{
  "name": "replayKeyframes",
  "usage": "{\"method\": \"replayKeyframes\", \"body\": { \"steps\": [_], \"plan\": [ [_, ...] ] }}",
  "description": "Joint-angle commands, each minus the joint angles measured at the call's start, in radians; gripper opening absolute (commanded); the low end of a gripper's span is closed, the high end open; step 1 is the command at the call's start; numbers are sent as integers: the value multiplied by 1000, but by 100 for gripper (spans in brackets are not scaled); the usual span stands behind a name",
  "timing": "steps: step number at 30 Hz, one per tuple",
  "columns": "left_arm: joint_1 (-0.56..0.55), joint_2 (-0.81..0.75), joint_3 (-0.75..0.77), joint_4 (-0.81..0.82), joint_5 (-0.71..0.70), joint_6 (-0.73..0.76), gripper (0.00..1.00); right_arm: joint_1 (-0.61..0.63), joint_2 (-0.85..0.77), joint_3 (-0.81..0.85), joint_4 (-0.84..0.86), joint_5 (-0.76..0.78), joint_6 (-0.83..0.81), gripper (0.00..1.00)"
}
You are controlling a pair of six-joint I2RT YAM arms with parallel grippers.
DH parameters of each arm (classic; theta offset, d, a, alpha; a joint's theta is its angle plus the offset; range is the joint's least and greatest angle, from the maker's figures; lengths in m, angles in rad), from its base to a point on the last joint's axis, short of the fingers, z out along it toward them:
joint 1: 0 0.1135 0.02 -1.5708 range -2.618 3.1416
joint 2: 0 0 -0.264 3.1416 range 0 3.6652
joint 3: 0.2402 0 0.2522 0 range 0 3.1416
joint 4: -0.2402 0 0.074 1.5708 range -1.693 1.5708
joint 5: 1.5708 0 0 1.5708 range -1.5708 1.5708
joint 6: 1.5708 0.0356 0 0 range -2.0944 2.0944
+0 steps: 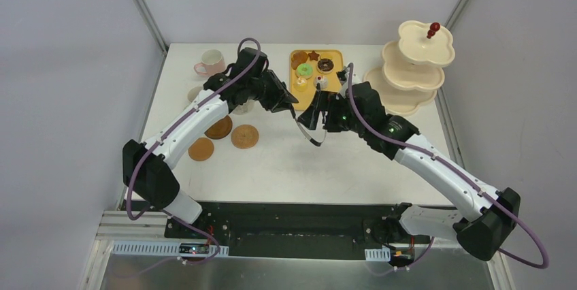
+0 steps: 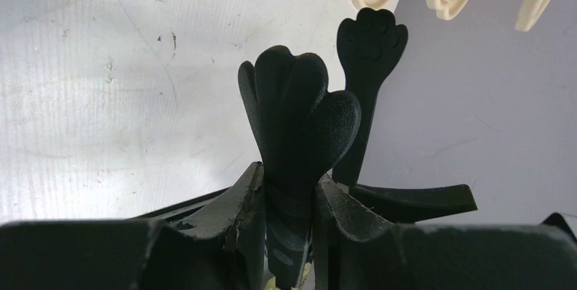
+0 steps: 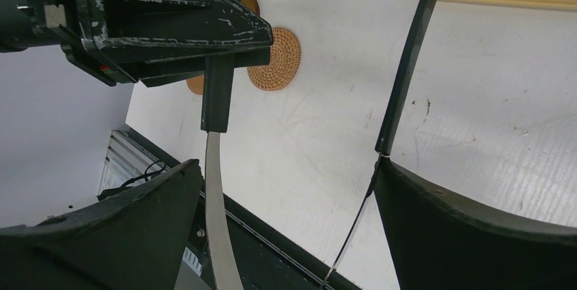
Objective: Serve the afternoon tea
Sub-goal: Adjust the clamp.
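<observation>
My left end effector (image 2: 289, 198) is nearly closed, pinching one arm of the tongs (image 2: 299, 120). The right end effector (image 3: 286, 167) stands wide open astride both arms, gripping nothing. The pastries (image 1: 304, 70) sit on the tray (image 1: 337, 53) just beyond both, nearer the left. The tongs' tips face the tray.

Bare table (image 1: 299, 167) in front, tongs (image 1: 305, 131) blocking centre, 3-tier stand (image 1: 415, 65) far right
</observation>
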Motion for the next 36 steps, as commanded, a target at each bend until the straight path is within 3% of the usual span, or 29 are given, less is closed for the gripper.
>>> {"method": "replayKeyframes", "body": {
  "steps": [1, 13, 24, 36],
  "plan": [
    [-14, 8, 50, 30, 13, -45, 0, 28, 8, 69, 57, -44, 35, 100],
    [-14, 27, 79, 1, 10, -46, 0, 62, 111, 160, -43, 39, 44, 100],
    [-14, 58, 136, -87, -1, -32, 0, 183, 164, 245, -136, 247, -129, 100],
    [-14, 74, 165, -139, 2, -28, 0, 277, 303, 363, -215, 510, -164, 100]
  ]
}}
